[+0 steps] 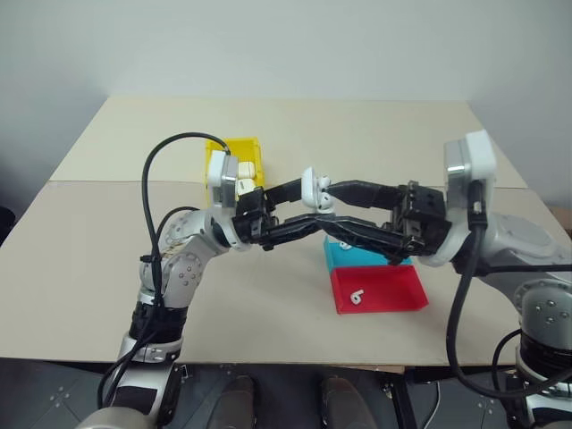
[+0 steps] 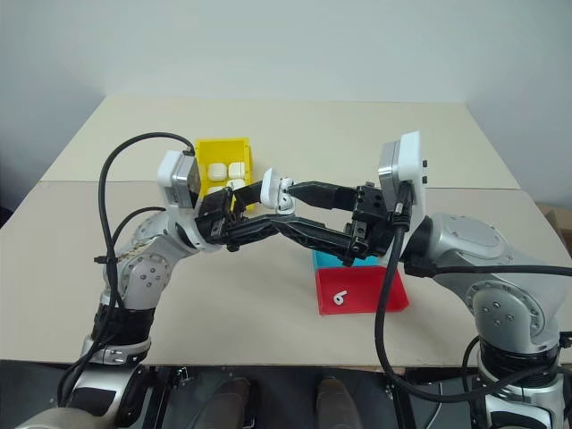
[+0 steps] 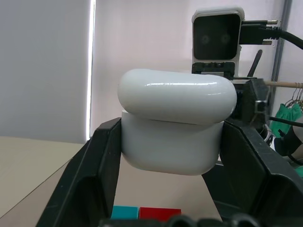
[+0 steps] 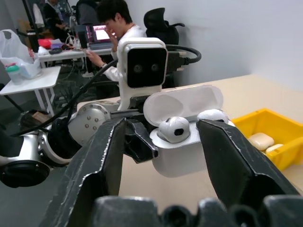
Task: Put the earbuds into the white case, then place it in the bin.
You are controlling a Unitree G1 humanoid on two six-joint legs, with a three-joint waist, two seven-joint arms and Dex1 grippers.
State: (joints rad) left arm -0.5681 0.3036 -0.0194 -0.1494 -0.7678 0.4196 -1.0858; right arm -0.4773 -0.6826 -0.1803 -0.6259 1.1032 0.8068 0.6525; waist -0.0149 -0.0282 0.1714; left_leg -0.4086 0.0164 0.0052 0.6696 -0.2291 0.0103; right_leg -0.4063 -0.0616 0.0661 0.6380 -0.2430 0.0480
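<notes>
L claw (image 1: pixel 299 204) clamped on white case (image 1: pixel 314 188) – lid up, earbuds (image 4: pixel 173 128) seated; R claw (image 4: pixel 161 142) fingers apart, flanking case.

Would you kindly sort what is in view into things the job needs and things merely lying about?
Job:
- white case, lid open, held by left end effector
- earbuds seated in it
- yellow bin
- right end effector, open

Lying about:
- red tray
- blue tray
- cases already in the bin
</notes>
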